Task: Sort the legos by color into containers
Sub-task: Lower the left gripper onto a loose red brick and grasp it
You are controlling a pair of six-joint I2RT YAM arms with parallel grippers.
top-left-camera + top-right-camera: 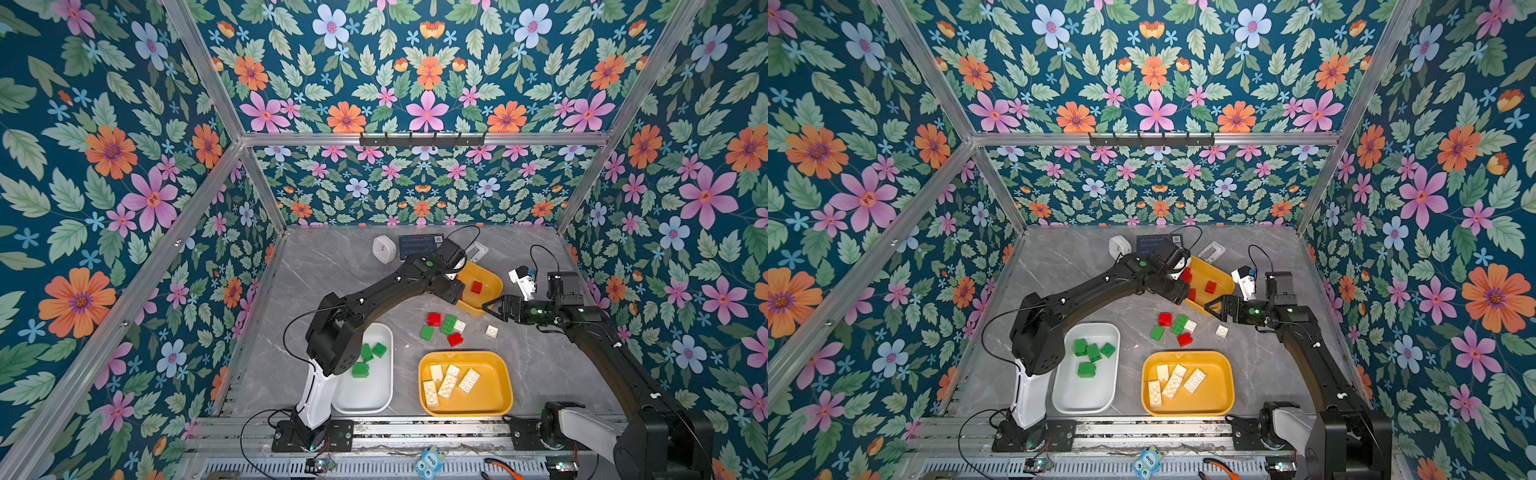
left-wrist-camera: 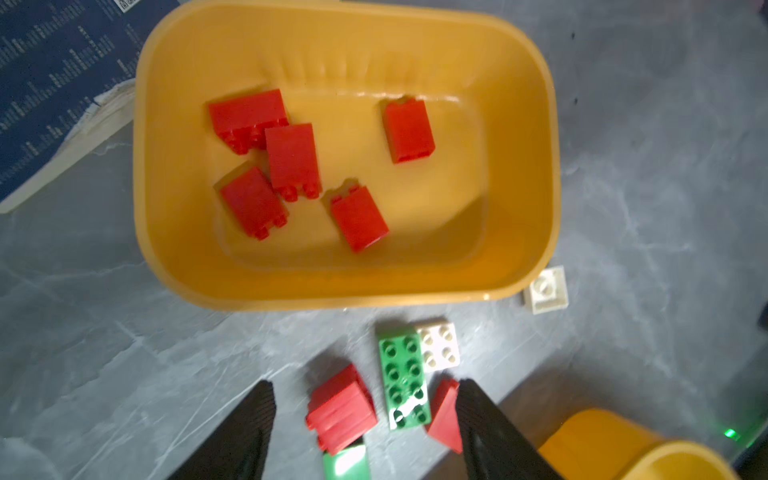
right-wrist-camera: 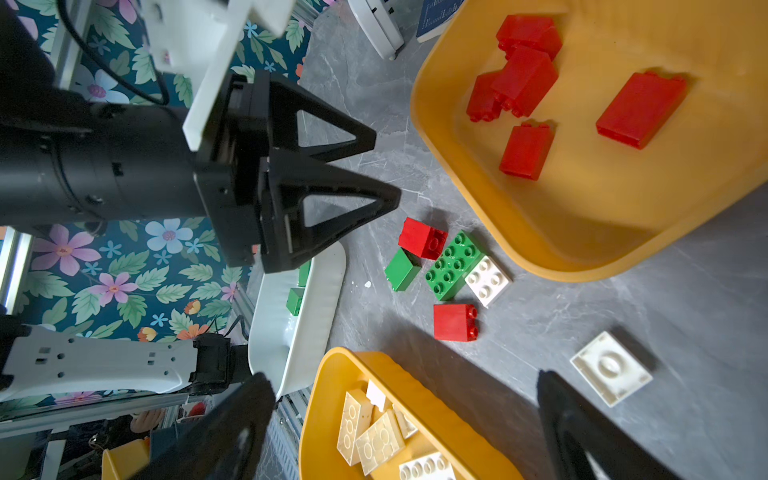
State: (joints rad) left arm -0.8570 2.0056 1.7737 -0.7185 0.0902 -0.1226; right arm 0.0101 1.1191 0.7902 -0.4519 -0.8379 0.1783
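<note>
My left gripper (image 1: 457,289) (image 2: 363,386) hangs open and empty above the left edge of the far yellow container (image 1: 494,276) (image 2: 332,291), which holds several red legos (image 2: 291,160). Loose legos lie between the containers: two red (image 1: 434,319) (image 1: 455,339), two green (image 1: 449,324) (image 1: 426,333), and two cream (image 1: 459,326) (image 1: 492,331). My right gripper (image 1: 490,307) (image 3: 405,378) stands wide open with nothing in it, above the table by the far container's near corner. The near yellow container (image 1: 498,374) holds cream legos (image 1: 449,380). The white container (image 1: 374,399) holds green ones (image 1: 368,353).
A white rounded gadget (image 1: 383,248), a dark QR card (image 1: 419,246) and a small white flat piece (image 1: 477,251) lie along the back of the marble table. My left arm's elbow hangs over the white container. A metal rail (image 1: 415,432) runs along the front edge.
</note>
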